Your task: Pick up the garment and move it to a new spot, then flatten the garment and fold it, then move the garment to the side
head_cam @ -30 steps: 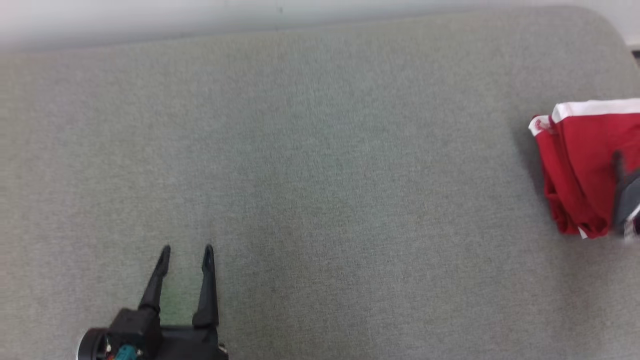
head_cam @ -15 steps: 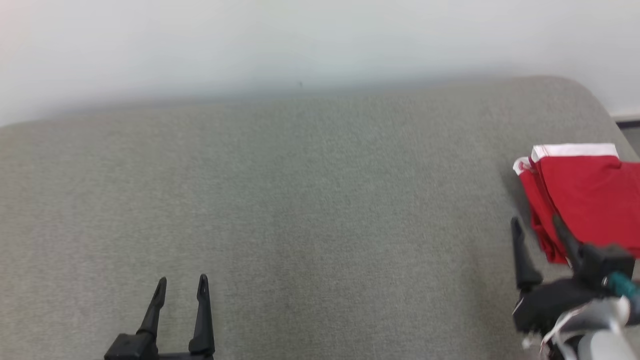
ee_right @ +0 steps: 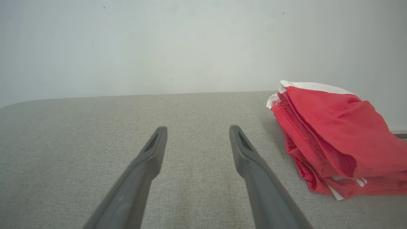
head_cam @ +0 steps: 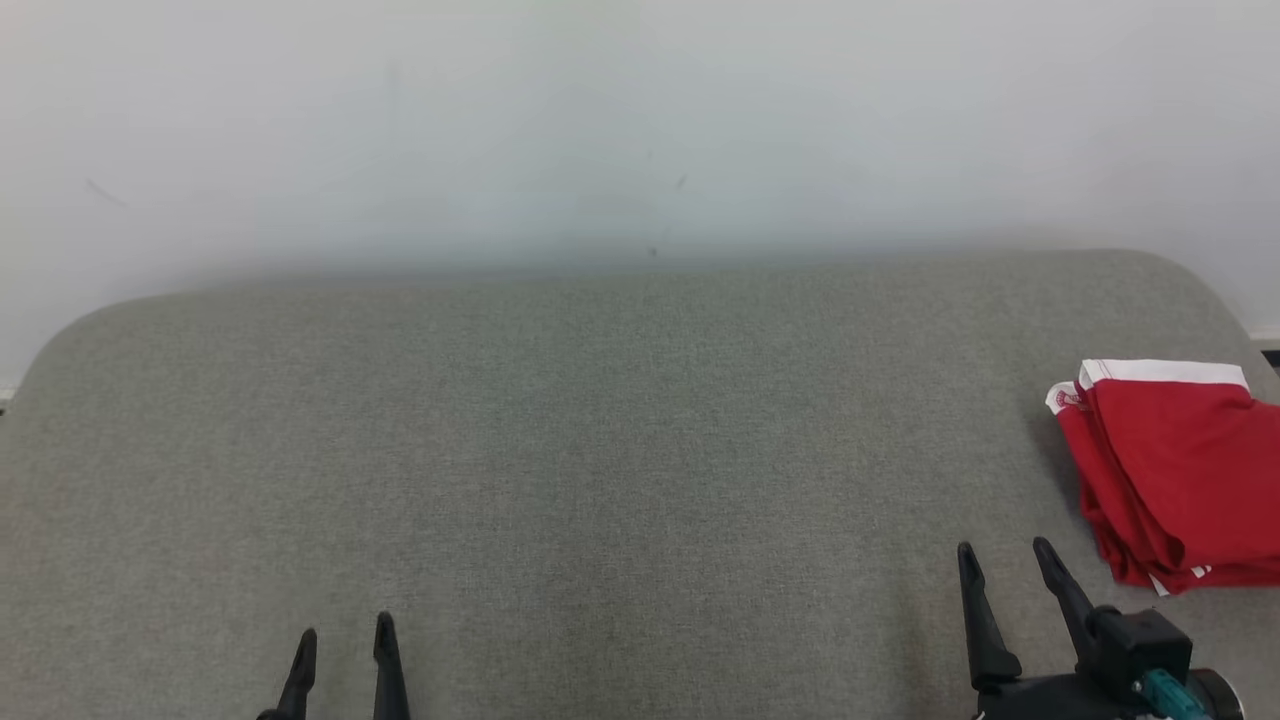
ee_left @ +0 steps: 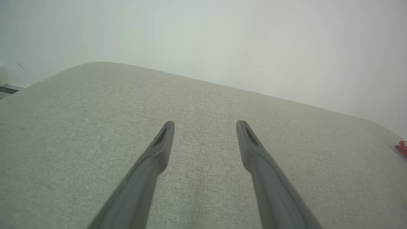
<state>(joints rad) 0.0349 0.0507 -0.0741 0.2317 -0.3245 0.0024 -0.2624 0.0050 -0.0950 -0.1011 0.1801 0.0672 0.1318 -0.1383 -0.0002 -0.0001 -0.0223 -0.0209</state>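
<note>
The garment [head_cam: 1175, 470] is red with white trim and lies folded in a stack at the right end of the grey surface [head_cam: 600, 450]. The right wrist view shows the garment [ee_right: 330, 140] to the right of the fingers. My right gripper [head_cam: 1004, 552] stands open near the front edge, just left of the garment and apart from it, nothing between its fingers [ee_right: 149, 152]. My left gripper [head_cam: 344, 632] is open at the lower left, far from the garment, with its fingers [ee_left: 160, 143] over bare fabric. A red sliver of the garment [ee_left: 401, 148] shows at the right edge of the left wrist view.
A pale wall [head_cam: 640, 120] rises behind the grey cushioned surface. The surface has rounded far corners [head_cam: 1190, 275], and the garment lies close to its right edge.
The head camera has tilted up, so the wall now shows. My right gripper has drawn back off the garment and down to the front edge, open. The garment stays where it lay.
</note>
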